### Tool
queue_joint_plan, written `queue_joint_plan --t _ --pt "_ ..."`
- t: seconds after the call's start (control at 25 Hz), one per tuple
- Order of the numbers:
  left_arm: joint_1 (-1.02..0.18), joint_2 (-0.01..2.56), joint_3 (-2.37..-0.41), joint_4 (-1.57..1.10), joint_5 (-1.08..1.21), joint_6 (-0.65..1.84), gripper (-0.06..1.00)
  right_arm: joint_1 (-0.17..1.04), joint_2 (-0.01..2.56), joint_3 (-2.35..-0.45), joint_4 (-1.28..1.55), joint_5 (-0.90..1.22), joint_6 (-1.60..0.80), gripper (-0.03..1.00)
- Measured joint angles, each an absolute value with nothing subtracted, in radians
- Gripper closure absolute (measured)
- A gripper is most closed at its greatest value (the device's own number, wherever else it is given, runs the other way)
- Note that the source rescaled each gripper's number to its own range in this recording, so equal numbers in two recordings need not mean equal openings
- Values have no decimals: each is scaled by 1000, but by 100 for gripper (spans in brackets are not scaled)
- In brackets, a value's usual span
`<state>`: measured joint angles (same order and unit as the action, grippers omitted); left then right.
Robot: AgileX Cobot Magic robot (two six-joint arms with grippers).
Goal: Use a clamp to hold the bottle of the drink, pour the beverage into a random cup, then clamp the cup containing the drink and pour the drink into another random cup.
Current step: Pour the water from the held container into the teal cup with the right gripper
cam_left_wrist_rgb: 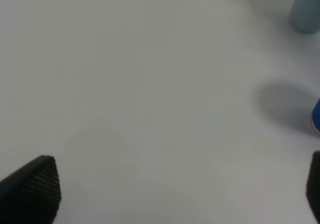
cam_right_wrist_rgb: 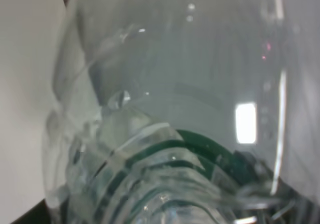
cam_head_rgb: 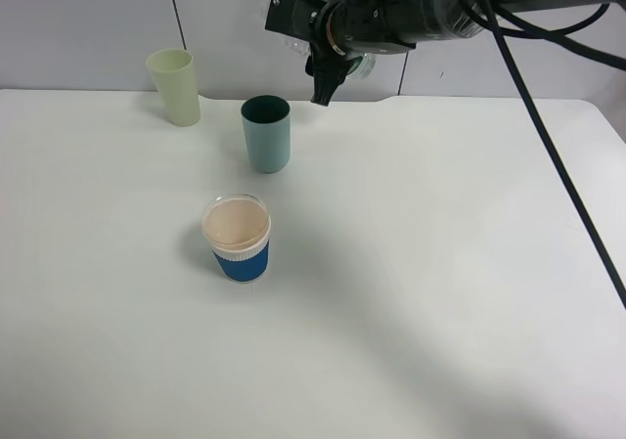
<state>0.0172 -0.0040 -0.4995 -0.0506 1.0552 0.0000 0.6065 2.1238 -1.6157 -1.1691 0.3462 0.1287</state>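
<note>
High at the back of the table, my right gripper [cam_head_rgb: 331, 75] is shut on the bottle [cam_head_rgb: 359, 65], just right of and above the teal cup [cam_head_rgb: 266, 133]. In the right wrist view the clear bottle [cam_right_wrist_rgb: 175, 84] with its green label [cam_right_wrist_rgb: 200, 151] fills the frame; I cannot tell the beverage from the plastic. The blue-sleeved cup [cam_head_rgb: 237, 237] with a peach inside stands in front of the teal cup. My left gripper [cam_left_wrist_rgb: 175, 194] is open over bare table, with nothing between its fingertips [cam_left_wrist_rgb: 35, 186]. It does not show in the exterior view.
A pale yellow-green tumbler [cam_head_rgb: 174, 86] stands at the back left, beside the teal cup. The white table [cam_head_rgb: 440, 292] ends at a wall behind the cups. In the left wrist view the teal cup [cam_left_wrist_rgb: 306, 9] and the blue sleeve [cam_left_wrist_rgb: 316, 116] sit at the frame's edge.
</note>
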Motion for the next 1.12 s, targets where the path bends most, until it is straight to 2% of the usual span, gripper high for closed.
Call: queue_joint_plan --t 0.44,1.12 --pt "17 -4 -499 -51 1055 0 -6 606 2124 -1616 -1338 381 128 95" --pt "17 -4 -499 -51 1055 0 -6 606 2124 -1612 -1416 418 126 95"
